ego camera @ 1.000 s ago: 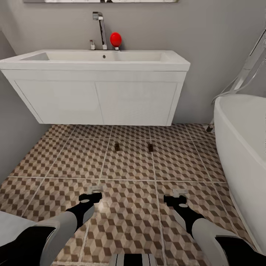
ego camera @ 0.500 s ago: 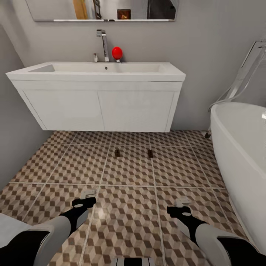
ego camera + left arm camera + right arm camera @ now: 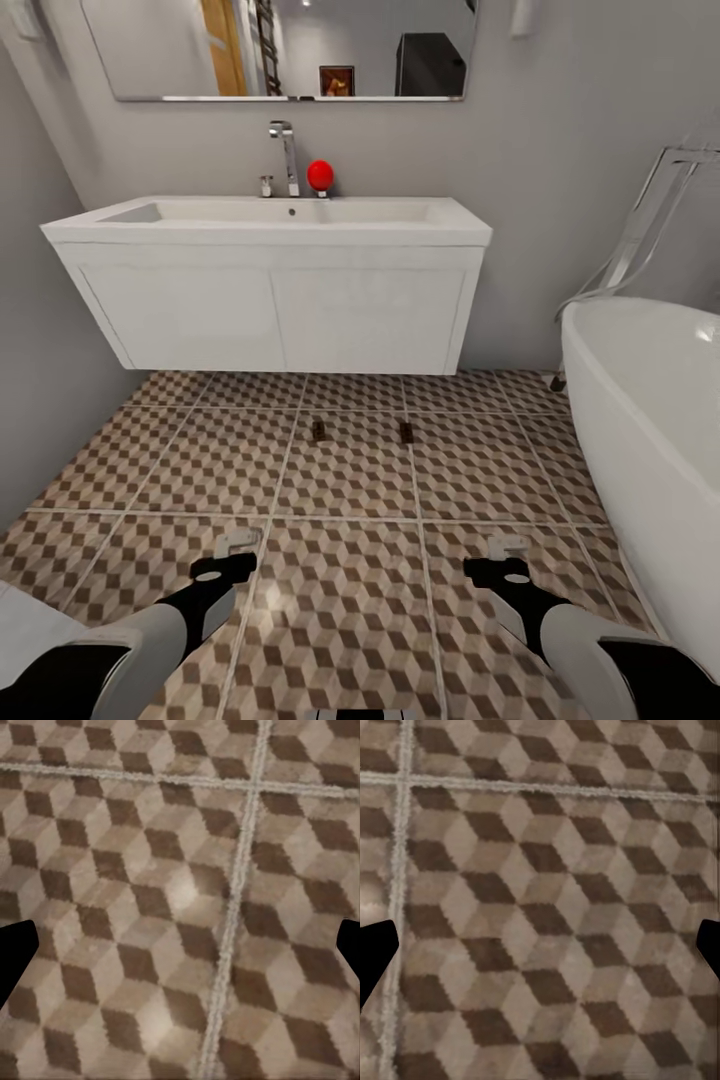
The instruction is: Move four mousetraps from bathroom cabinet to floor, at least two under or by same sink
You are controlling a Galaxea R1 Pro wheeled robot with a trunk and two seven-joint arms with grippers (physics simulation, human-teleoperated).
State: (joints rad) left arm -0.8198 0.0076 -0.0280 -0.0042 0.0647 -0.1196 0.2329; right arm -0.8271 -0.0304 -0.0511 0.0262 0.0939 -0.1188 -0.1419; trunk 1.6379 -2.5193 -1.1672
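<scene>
Two mousetraps lie flat on the bathroom floor, a left mousetrap and a right mousetrap, small dark boards side by side but apart, each on the cube-patterned tiles a little in front of the white sink unit and roughly below its middle, not touching it. The sink unit hangs off the grey wall with a gap beneath it, and its basin carries a chrome tap with a red ball-shaped object just beside it. A mirror spans the wall above the tap. At the right side a white bathtub curves in, with chrome pipes leaning against the wall behind it. Nearer the robot, the left gripper and the right gripper hover low over the tiles, well apart from the traps and from each other, on black-and-white arms. In the left wrist view the dark fingers sit at the two edges with bare tile between them, spread wide and holding nothing; in the right wrist view the fingers are likewise wide, with empty patterned floor between them
</scene>
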